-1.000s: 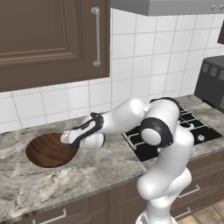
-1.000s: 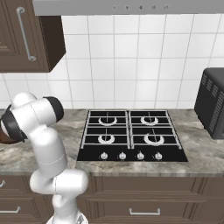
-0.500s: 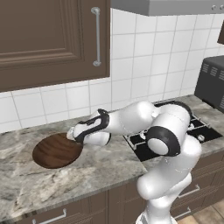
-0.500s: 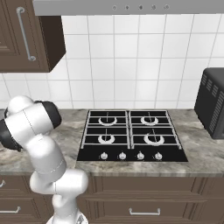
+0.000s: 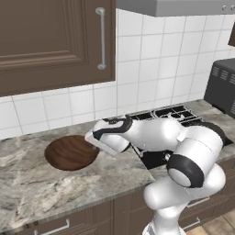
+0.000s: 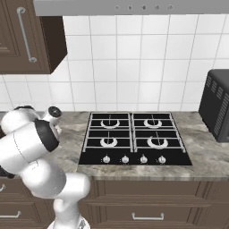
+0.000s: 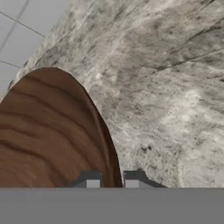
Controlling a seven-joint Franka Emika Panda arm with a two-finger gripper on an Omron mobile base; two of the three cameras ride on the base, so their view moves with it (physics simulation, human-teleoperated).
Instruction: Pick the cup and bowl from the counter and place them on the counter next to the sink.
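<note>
Grasping the bowl (image 5: 70, 152) rim, the pincer (image 7: 112, 179) has shifted rightward in frame, so transport along the counter (image 5: 27, 188) has begun.

Left of the gas stovetop (image 6: 135, 138) we see bare counter (image 5: 59, 188), with only the wooden bowl (image 5: 71, 152) held over it, close to the tiled wall (image 5: 151, 69). In front of the bowl the stone is free to the edge. The upper cabinet (image 5: 50, 41) overhangs the bowl. A black appliance (image 6: 217, 112) blocks the stovetop's far side.
</note>
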